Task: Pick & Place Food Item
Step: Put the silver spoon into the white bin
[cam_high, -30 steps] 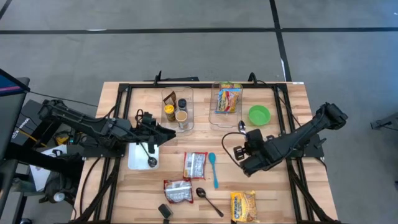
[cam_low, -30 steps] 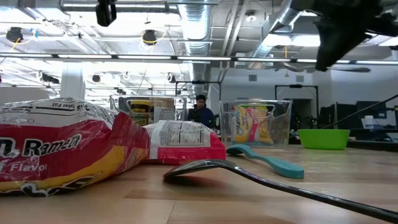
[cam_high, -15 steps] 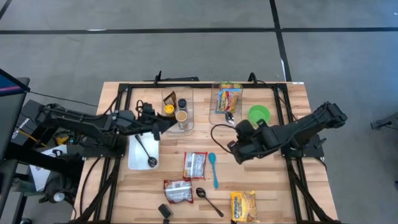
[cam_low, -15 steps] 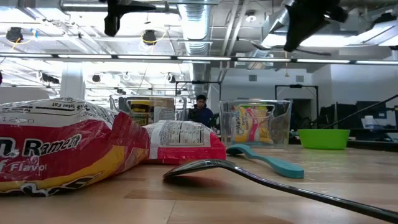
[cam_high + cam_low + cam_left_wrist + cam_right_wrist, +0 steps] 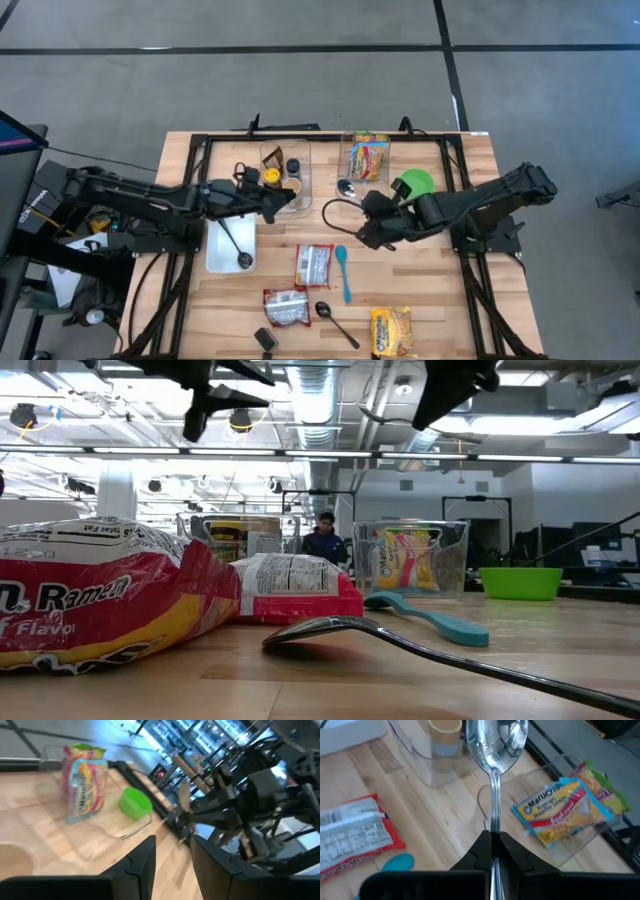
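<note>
Nearest you on the bench (image 5: 470,300), a yellow noodle packet (image 5: 391,331), a dark spoon (image 5: 335,322) and a red ramen packet (image 5: 287,307) lie at the front edge, with a second ramen packet (image 5: 314,264) and a teal spoon (image 5: 343,272) just behind them. Further in, your right pincer (image 5: 358,200) is clamped tight on the handle of a metal spoon (image 5: 346,188), bowl forward, held above the bench near the clear container (image 5: 347,187) that holds the Maruchan noodle soup packet (image 5: 368,158); the green bowl (image 5: 416,184) sits just beside it. Your left pincer (image 5: 290,193) hangs partly open with nothing between its fingers, at the other clear container (image 5: 301,200) holding the jars, beyond the white tray (image 5: 215,255) where another spoon lies. Keep the spoon level and your grip firm; I judge you should settle where it goes before lowering, and keep both arms well apart. Compared with a second ago, your right arm has swung inward and toward the back with the spoon, and your left pincer has advanced from over the tray to the jar container.
</note>
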Available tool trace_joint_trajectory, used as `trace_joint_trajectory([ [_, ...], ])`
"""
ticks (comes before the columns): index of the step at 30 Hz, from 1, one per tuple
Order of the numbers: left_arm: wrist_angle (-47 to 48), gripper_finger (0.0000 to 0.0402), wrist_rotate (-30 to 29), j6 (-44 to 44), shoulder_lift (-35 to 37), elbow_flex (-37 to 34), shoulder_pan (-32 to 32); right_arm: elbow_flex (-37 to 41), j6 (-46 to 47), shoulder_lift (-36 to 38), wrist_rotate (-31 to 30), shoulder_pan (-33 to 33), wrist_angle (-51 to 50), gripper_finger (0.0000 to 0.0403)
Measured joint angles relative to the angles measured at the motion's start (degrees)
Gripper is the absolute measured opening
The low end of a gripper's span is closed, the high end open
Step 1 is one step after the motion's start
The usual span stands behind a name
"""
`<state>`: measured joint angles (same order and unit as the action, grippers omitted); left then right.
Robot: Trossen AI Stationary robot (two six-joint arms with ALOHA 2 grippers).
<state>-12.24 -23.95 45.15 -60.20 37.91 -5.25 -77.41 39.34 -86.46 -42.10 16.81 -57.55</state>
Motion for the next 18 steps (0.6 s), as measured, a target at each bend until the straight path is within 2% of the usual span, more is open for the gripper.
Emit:
trace_joint_trajectory([
  [6,-6.2,0.0117,0.4,0.2,-4.8,0.0,1.9,0.0,-1.0,0.0,0.0,-1.9,0.4,0.0006],
  [12,-10.8,0.0123,6.3,3.6,-7.8,0.0,5.0,0.0,-1.0,-0.1,0.0,-2.9,1.8,0.0006],
  [18,-13.3,0.0143,8.6,3.8,-9.3,0.0,6.5,0.0,-6.0,-1.4,1.4,-5.5,6.3,0.0006],
])
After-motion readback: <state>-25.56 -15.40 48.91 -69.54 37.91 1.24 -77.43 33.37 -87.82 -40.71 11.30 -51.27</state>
